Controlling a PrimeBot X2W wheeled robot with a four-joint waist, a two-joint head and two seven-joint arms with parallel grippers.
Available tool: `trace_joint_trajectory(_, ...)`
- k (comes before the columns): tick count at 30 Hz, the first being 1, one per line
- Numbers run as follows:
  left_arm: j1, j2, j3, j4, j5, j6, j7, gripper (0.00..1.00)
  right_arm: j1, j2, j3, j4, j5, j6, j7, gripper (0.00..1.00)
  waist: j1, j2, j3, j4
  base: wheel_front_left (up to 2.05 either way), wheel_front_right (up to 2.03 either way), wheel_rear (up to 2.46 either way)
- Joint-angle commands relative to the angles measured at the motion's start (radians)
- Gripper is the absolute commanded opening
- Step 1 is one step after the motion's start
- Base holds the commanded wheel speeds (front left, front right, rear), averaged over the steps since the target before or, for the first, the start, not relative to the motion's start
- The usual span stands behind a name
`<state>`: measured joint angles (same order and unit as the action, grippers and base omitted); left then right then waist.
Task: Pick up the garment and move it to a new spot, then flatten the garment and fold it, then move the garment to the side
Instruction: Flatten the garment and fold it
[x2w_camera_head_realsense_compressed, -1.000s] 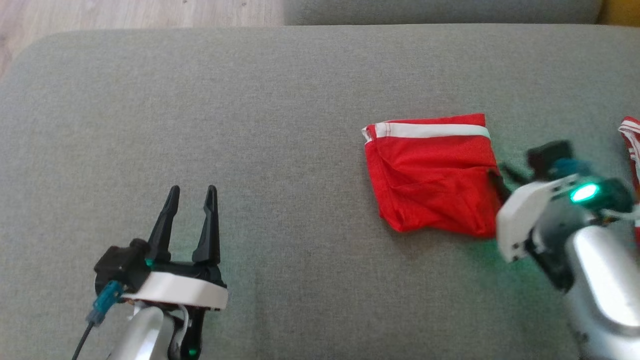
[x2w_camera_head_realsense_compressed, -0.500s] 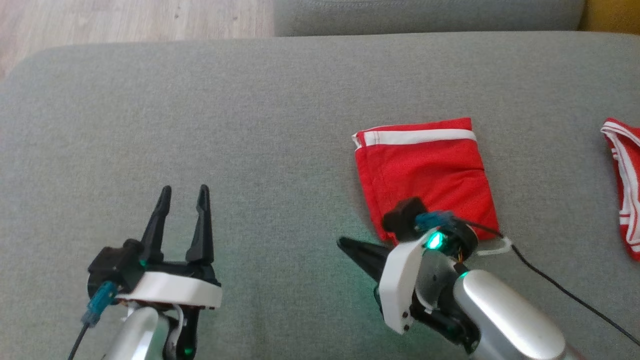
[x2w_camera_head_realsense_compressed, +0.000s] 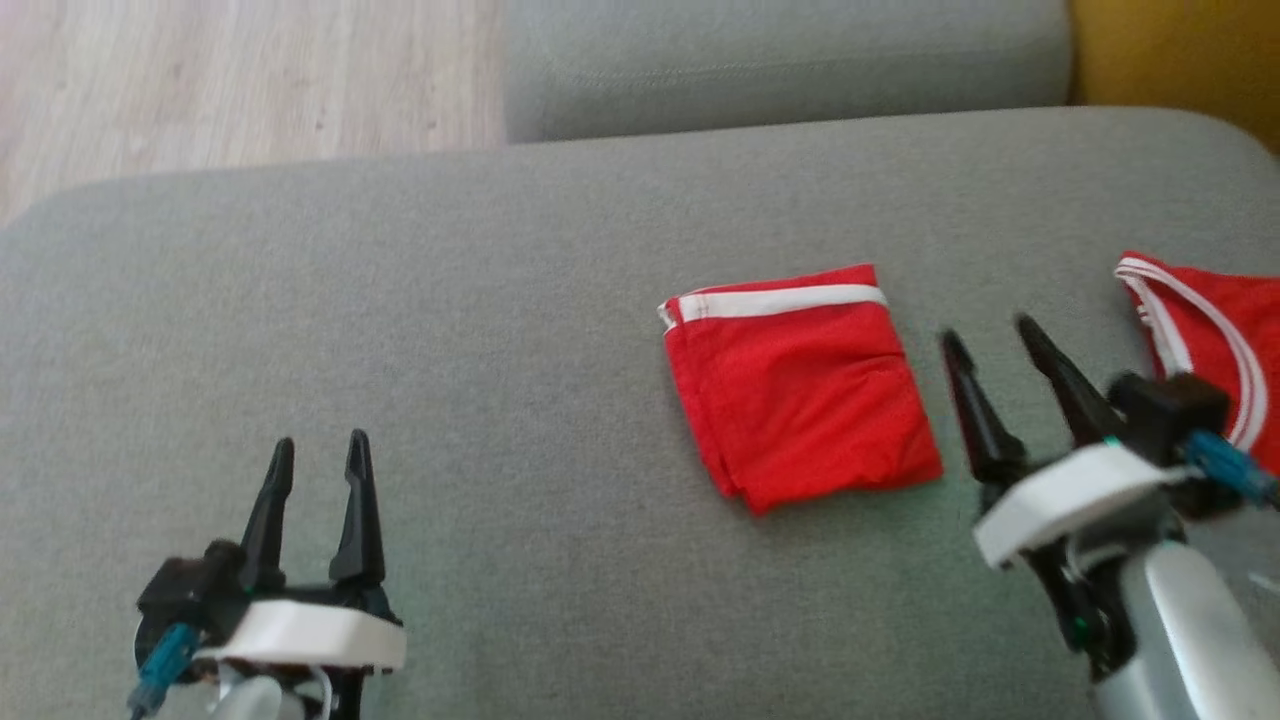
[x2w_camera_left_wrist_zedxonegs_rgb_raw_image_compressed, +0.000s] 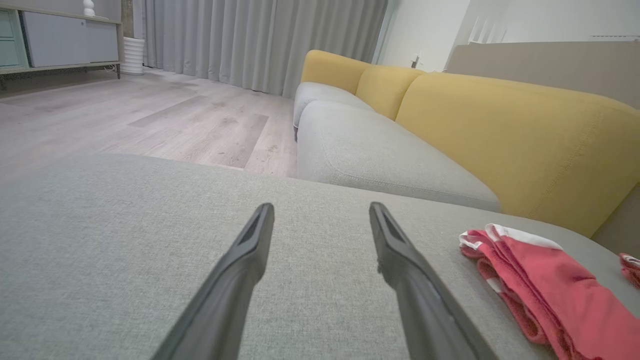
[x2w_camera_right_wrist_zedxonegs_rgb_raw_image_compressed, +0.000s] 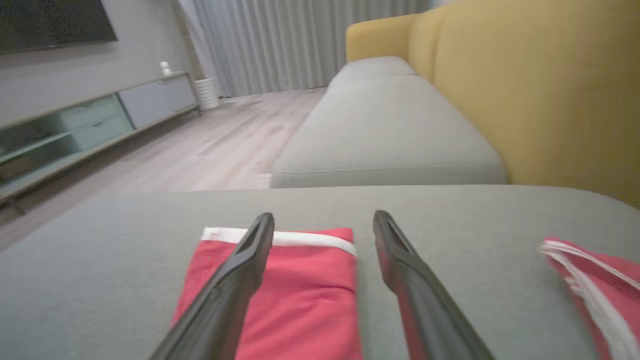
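The red garment lies folded into a small rectangle on the grey sofa cushion, its white band along the far edge. It also shows at the right of the left wrist view as the red garment and low in the right wrist view as the red garment. My right gripper stands open just right of it, holding nothing, not touching it. My left gripper is open and empty at the lower left, well apart from the cloth.
A second red garment with white stripes lies at the right edge of the cushion. Another grey cushion sits beyond, with yellow backrests to the right. Wooden floor lies past the far left edge.
My right gripper has swung from in front of the folded garment to its right side, fingers now pointing away. The camera has shifted, so everything sits lower and more to the left.
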<state>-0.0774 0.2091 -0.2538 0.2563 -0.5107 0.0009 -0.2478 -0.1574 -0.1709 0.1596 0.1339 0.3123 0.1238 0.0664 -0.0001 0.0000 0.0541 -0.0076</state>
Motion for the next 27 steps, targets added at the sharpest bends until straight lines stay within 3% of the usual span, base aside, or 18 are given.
trace_joint_trajectory(1,-0.014,0.025,0.049,-0.024,-0.001,0.01,-0.009,1.0,-0.001,0.008,-0.016,-0.025,-0.024,0.007,-0.015,1.0,0.0001,0.0,-0.021,-0.017,0.0,0.0,0.0)
trace_joint_trajectory(8,0.005,0.04,0.06,-0.013,-0.002,0.027,-0.003,1.0,0.066,0.017,-0.11,0.005,-0.065,0.007,-0.029,1.0,0.0001,0.0,-0.059,-0.035,0.0,0.0,0.0)
trace_joint_trajectory(27,0.04,0.047,0.061,-0.031,-0.013,0.065,0.019,1.0,0.071,0.031,-0.107,0.034,-0.052,0.007,-0.031,1.0,0.0001,0.0,-0.073,-0.043,0.0,0.0,0.0)
